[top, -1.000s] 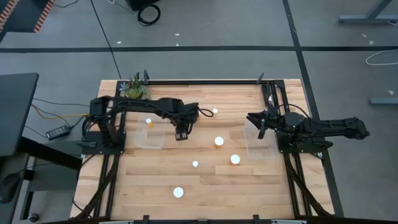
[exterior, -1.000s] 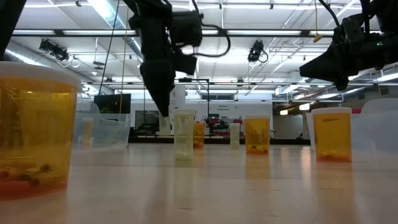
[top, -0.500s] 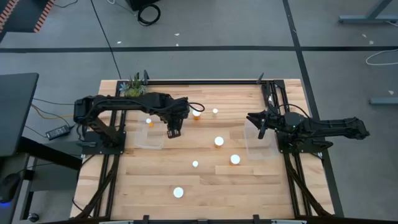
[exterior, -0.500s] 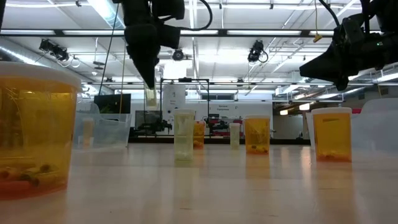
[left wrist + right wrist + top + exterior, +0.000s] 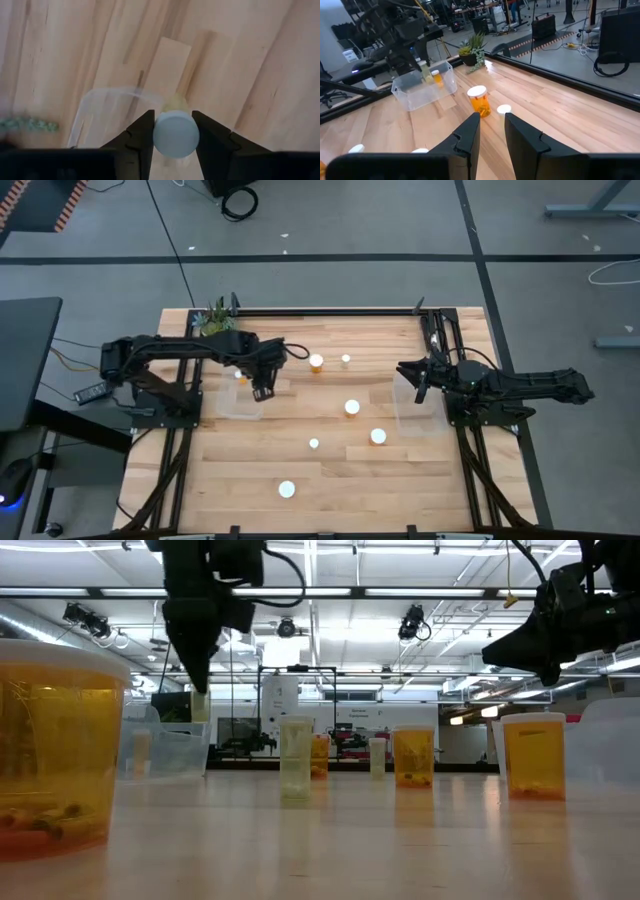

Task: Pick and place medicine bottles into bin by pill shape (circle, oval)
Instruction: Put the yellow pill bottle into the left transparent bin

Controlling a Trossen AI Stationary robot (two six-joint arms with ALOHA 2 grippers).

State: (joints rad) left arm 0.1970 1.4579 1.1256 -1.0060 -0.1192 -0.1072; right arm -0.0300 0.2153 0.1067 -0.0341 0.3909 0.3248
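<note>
Left gripper (image 5: 262, 391) is hanging over the clear bin (image 5: 240, 392) on the left side of the table (image 5: 330, 480), fingers clamping a small white-capped bottle (image 5: 175, 134); in the left wrist view I'm only seeing the cap end-on with a sliver of pale body behind it, so I can't read the pill shape. In the low view the same gripper (image 5: 197, 680) is sitting high above the tabletop and the bottle in it is hard to pick out against the bright background. One amber bottle (image 5: 239, 376) is already lying in that bin, half hidden by the arm from above. Right gripper (image 5: 419, 381) is waiting over the second clear bin (image 5: 420, 418) on the right, fingers slightly parted with nothing between them per the right wrist view. I'm counting six more medicine bottles standing loose on the table: an amber one (image 5: 316, 362) and a tiny one (image 5: 346, 360) toward the far side, then others (image 5: 352, 407), (image 5: 378, 436), (image 5: 314, 444) mid-table, and one (image 5: 287, 489) near the front edge. From overhead they're mostly just white caps, contents not visible. Potted plant (image 5: 214, 322) is sitting at the far left corner.
</note>
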